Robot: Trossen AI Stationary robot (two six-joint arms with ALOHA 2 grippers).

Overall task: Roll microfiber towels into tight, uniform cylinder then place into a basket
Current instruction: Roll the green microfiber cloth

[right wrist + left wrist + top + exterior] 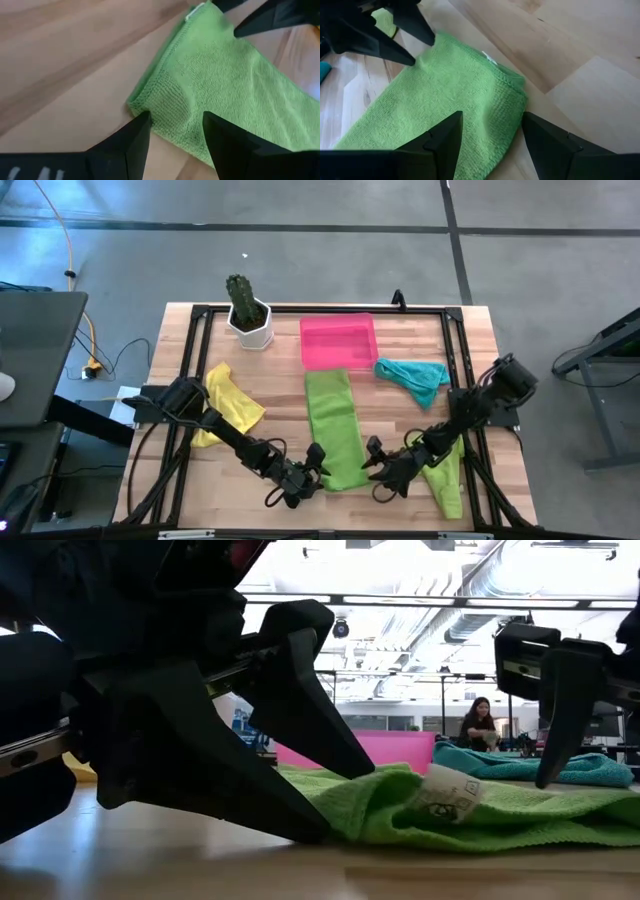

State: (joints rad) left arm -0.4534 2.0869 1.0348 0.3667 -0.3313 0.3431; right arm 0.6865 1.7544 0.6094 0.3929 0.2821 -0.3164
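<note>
I have the left claw [312, 467] and right claw [378, 465], both spread apart, straddling opposite near corners of the flat lime green towel [335, 428] on the surface [280, 380].

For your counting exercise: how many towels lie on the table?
4. A yellow towel lies at the left, a teal towel beside the pink basket, a lime towel at centre, and another lime towel under the right arm. None seems hidden.
</note>
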